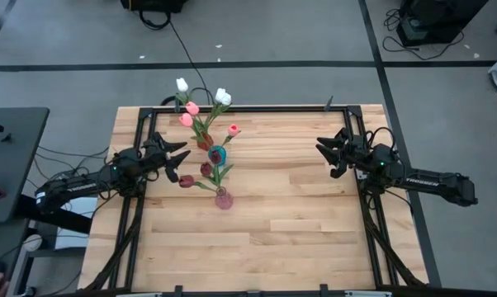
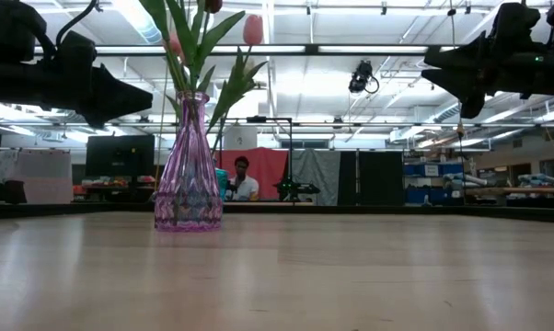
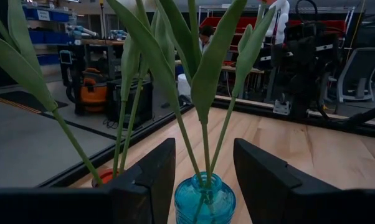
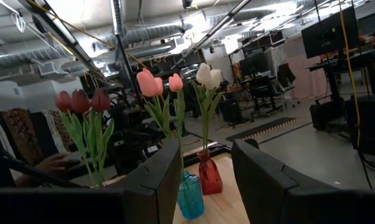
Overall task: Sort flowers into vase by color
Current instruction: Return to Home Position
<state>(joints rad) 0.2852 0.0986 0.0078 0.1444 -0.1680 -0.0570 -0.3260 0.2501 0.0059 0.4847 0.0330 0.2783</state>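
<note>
Three vases stand at the table's far left. A red vase (image 1: 205, 143) (image 4: 209, 174) holds white tulips (image 1: 222, 96) (image 4: 207, 74). A blue vase (image 1: 217, 154) (image 3: 204, 200) holds pink tulips (image 1: 192, 108) (image 4: 155, 82). A purple-pink glass vase (image 1: 223, 199) (image 2: 188, 175) holds maroon tulips (image 1: 186, 181) (image 4: 81, 99). My left gripper (image 1: 180, 158) (image 3: 204, 149) hovers open just left of the vases, pointing level at the blue vase and touching nothing. My right gripper (image 1: 325, 150) (image 4: 206, 152) hangs open over the table's right part, facing the vases from afar.
A black metal frame (image 1: 257, 107) runs along the table's edges. The wooden tabletop (image 1: 298, 223) stretches bare between the vases and the right arm and toward the near edge. A person (image 2: 243, 180) sits far behind the table in the room.
</note>
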